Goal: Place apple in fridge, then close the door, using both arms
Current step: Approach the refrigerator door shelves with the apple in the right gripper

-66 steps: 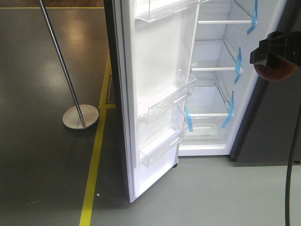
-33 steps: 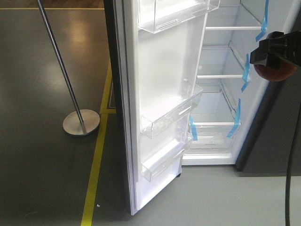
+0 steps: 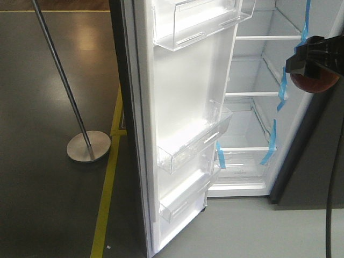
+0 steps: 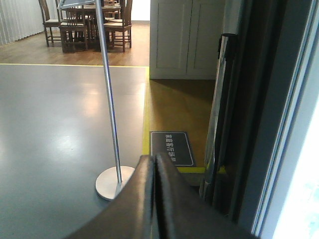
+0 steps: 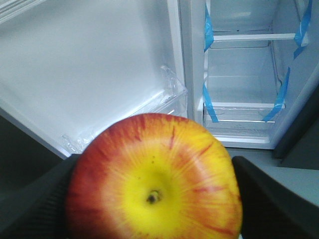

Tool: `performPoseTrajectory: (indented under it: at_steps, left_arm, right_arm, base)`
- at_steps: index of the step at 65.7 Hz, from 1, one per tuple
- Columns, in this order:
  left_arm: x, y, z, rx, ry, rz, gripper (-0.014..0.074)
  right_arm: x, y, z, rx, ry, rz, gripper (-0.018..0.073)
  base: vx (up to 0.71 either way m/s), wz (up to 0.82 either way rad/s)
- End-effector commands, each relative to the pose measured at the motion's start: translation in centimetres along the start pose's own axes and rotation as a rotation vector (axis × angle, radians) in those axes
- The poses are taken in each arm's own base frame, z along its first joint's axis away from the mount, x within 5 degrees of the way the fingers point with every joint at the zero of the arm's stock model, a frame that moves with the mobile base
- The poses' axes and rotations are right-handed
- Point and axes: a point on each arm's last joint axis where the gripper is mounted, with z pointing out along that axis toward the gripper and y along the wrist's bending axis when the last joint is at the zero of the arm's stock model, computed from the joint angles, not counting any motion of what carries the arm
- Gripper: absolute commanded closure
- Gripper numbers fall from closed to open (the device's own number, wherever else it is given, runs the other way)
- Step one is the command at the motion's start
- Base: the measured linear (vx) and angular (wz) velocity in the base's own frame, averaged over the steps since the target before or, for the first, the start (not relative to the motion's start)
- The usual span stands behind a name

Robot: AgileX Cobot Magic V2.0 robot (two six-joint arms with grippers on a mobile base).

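Note:
The fridge (image 3: 252, 123) stands open with a white inside and shelves marked by blue tape; it also shows in the right wrist view (image 5: 244, 74). Its door (image 3: 183, 107) swings wide toward me, the white lining and clear bins facing right; it also shows in the right wrist view (image 5: 89, 74). My right gripper (image 5: 154, 199) is shut on the apple (image 5: 154, 179), red with a yellow patch at the stem, held in front of the open fridge; both show at the right edge of the front view, the apple (image 3: 314, 83) under the black gripper (image 3: 314, 67). My left gripper (image 4: 154, 164) is shut and empty, left of the door's outer edge (image 4: 249, 114).
A slanted silver pole on a round base (image 3: 88, 146) stands left of the door, also in the left wrist view (image 4: 114, 181). A yellow floor line (image 3: 107, 188) runs beside the door. A dark floor mat (image 4: 172, 148), white cabinets (image 4: 187, 37) and chairs (image 4: 75, 25) lie behind.
The view has moved closer to the fridge: door and shelves sit larger and the pole base has shifted left. The right gripper keeps the apple at the same spot in view.

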Motion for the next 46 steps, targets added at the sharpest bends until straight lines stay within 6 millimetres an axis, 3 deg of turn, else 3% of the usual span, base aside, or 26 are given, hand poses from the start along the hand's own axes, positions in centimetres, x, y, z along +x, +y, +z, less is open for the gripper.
performPoseTrajectory:
  at_steps: [1, 46]
  left_arm:
    - [-0.18, -0.16, -0.03, 0.023, -0.066, -0.010, 0.0603]
    - [-0.18, -0.16, -0.03, 0.023, -0.066, -0.010, 0.0603]
  right_arm:
    - [-1.46, 0.33, -1.92, -0.001, -0.129, -0.013, 0.0410]
    - [-1.46, 0.33, -1.92, -0.001, -0.129, -0.013, 0.0410]
  base:
    - [0.10, -0.03]
    - [0.09, -0.01]
